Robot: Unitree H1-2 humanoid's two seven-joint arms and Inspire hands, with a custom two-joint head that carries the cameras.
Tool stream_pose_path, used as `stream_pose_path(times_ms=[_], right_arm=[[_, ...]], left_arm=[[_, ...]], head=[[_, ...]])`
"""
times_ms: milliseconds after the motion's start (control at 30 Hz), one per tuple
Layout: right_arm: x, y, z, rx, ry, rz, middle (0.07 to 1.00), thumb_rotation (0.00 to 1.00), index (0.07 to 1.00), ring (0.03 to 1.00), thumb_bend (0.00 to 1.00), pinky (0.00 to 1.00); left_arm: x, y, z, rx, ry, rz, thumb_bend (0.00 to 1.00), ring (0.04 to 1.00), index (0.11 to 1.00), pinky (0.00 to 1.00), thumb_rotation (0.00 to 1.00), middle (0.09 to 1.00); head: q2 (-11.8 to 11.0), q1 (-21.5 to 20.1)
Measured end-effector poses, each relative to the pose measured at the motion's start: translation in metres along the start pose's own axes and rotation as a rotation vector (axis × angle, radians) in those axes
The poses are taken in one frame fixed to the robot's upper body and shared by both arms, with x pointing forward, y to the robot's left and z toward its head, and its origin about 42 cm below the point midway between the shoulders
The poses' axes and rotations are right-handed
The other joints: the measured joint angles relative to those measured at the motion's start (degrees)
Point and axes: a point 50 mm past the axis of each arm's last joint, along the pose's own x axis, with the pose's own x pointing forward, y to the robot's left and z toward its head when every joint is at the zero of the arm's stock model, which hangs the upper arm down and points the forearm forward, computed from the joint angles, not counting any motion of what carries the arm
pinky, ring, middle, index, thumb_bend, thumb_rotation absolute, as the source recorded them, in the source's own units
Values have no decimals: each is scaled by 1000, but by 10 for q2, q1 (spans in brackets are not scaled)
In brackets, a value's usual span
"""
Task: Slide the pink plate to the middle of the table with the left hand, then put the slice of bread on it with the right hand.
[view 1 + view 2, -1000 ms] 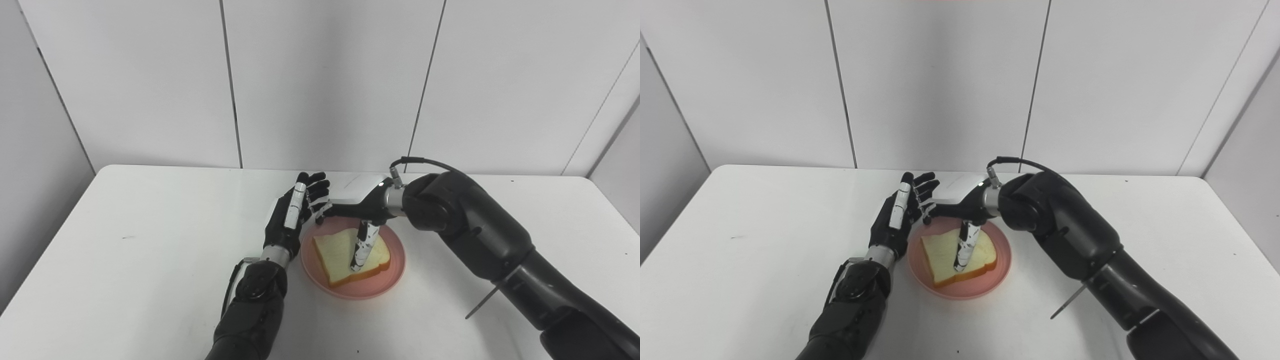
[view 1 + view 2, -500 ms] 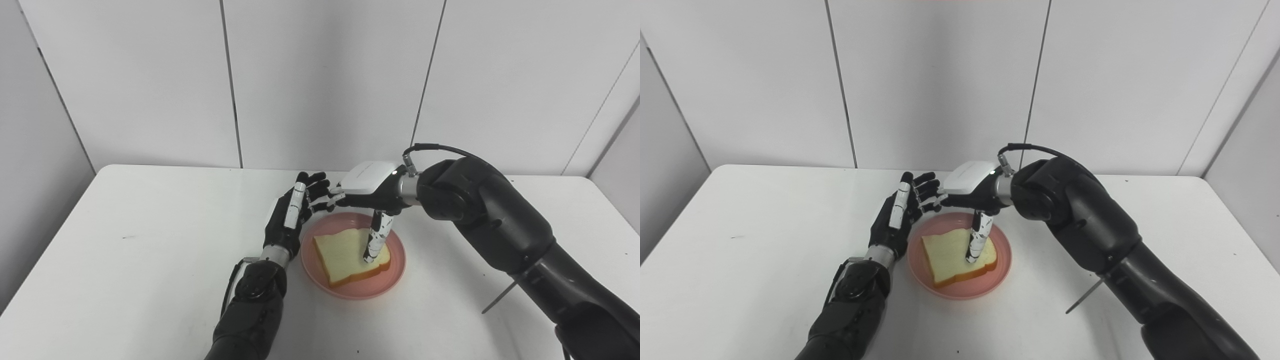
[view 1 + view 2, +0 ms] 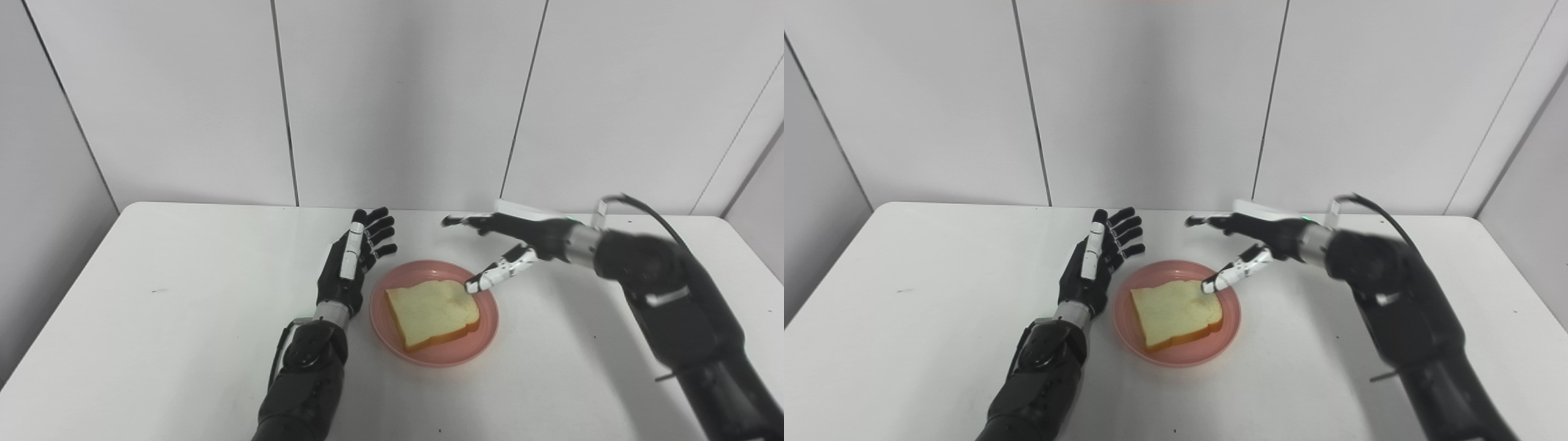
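A pink plate (image 3: 478,340) sits near the middle of the white table, and a slice of bread (image 3: 432,311) lies flat on it. My left hand (image 3: 352,263) stands open just left of the plate's rim, fingers spread and pointing away from me, holding nothing. Above and to the right of the plate my right hand (image 3: 511,242) is open, fingers stretched toward the left. Its thumb tip hangs by the bread's far right corner, and I cannot tell whether it touches. In the right eye view the bread (image 3: 1176,313) and the right hand (image 3: 1252,239) show the same layout.
The white table (image 3: 171,294) runs wide on both sides of the plate, with a grey panelled wall behind its far edge. My right forearm (image 3: 680,306) crosses the table's right part.
My right hand has let go of the bread, lifted and drawn back to the right, off the slice. The bread stays on the plate. My left hand has shifted slightly left.
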Motion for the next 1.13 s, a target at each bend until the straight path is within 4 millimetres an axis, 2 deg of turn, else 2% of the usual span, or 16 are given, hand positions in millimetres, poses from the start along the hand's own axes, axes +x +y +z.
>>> stream_pose_path(times_ms=[67,133,167,267,433,533,600,700,800,1000,1133], right_arm=[[-3,27,-21,116,28,-88,899,888,980,867,909,781],[-2,53,-31,235,42,-171,900,936,984,878,934,806],[-2,60,-34,292,41,-221,904,959,985,888,930,811],[2,64,-32,406,24,-334,924,996,994,904,902,825],[5,69,-29,649,-39,-487,901,1000,970,886,911,811],[6,84,-27,722,-35,-522,897,1000,967,879,903,813],[6,95,-26,766,-24,-551,902,957,964,884,904,831],[8,111,-24,838,-7,-597,919,942,971,898,903,851],[11,117,-20,871,-3,-624,925,956,964,890,892,842],[16,123,-13,872,1,-650,909,964,944,873,879,834],[19,130,-9,872,-1,-631,900,949,931,867,837,827]], left_arm=[[-6,4,1,-1,-14,12,803,853,734,754,896,839],[-14,6,3,2,-25,33,809,861,731,758,897,849],[-16,6,4,17,-32,48,816,862,728,759,899,854],[-24,2,5,71,-30,70,825,856,722,741,911,859],[-40,0,6,122,-47,138,792,895,793,824,945,888],[-47,1,7,143,-55,185,801,917,831,855,964,912],[-49,1,10,146,-44,195,814,966,889,955,990,953],[-48,1,15,149,-5,197,821,994,930,994,999,984],[-47,2,20,162,17,178,803,1000,955,1000,1000,999],[-49,16,25,186,37,170,808,1000,969,1000,1000,1000],[-49,17,26,175,43,175,823,1000,976,1000,1000,1000]], head=[[1,-2],[1,-2],[2,-1],[2,-2],[4,-18],[5,-25],[6,-32],[6,-37],[7,-41],[8,-51],[11,-52]])
